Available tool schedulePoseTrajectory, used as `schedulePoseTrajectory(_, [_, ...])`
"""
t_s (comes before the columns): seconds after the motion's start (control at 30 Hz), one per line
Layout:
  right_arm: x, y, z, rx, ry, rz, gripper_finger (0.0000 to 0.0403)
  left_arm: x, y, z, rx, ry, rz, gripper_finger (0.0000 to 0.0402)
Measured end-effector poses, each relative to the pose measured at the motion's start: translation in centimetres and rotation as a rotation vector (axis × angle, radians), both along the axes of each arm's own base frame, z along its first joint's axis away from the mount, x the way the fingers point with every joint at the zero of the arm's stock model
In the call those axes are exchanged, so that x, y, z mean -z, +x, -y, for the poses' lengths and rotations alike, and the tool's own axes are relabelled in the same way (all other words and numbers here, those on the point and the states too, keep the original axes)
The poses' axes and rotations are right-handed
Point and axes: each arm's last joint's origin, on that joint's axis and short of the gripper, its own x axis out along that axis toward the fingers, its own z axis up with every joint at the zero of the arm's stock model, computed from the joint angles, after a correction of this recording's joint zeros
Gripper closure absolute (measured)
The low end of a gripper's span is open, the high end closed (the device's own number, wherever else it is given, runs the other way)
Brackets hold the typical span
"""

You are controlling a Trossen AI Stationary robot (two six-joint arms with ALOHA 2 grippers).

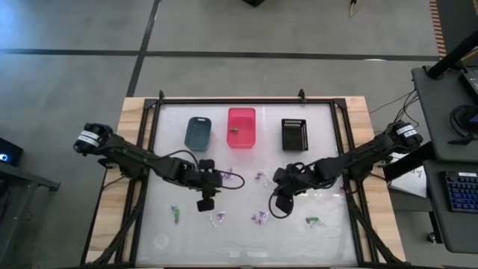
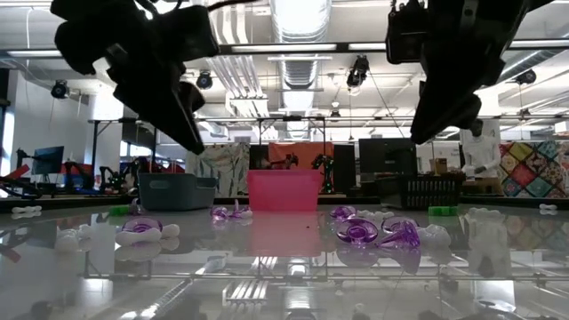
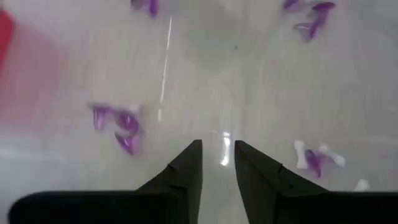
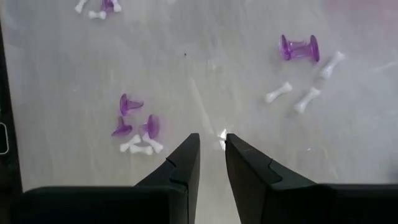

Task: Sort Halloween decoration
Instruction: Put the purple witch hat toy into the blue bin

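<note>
Tiny purple and white plastic Halloween trinkets (image 4: 135,127) are scattered on the glossy table, beside and clear of both grippers' fingers. Left gripper (image 3: 218,163) and right gripper (image 4: 211,155) are held slightly parted, apparently gripping nothing.

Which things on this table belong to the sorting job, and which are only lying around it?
For the job:
- purple and white trinkets
- green trinket
- blue-grey bin
- pink bin
- black bin

Lying about:
- keyboard
- cables

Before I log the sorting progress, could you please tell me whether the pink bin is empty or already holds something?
Not empty: in the high view the pink bin has one small dark item on its floor. What it is cannot be told.
</note>
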Motion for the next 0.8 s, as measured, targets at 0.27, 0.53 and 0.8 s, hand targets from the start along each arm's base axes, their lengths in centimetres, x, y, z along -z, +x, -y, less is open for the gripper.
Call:
schedulePoseTrajectory(0.27, [0.0, 0.1, 0.2, -0.024, -0.094, 0.026, 0.0335, 0.4, 0.3, -0.4, 0.146, 0.161, 0.068, 0.0258])
schedulePoseTrajectory(0.53, [-0.2, 0.3, 0.4, 0.002, -0.167, 0.062, 0.0335, 3.0, -0.4, -2.6, 0.089, 0.183, 0.122, 0.0255])
schedulePoseTrajectory(0.8, [-0.5, 0.6, 0.3, -0.007, -0.166, 0.107, 0.0335, 5.1, -1.6, -4.1, 0.059, 0.212, 0.191, 0.026])
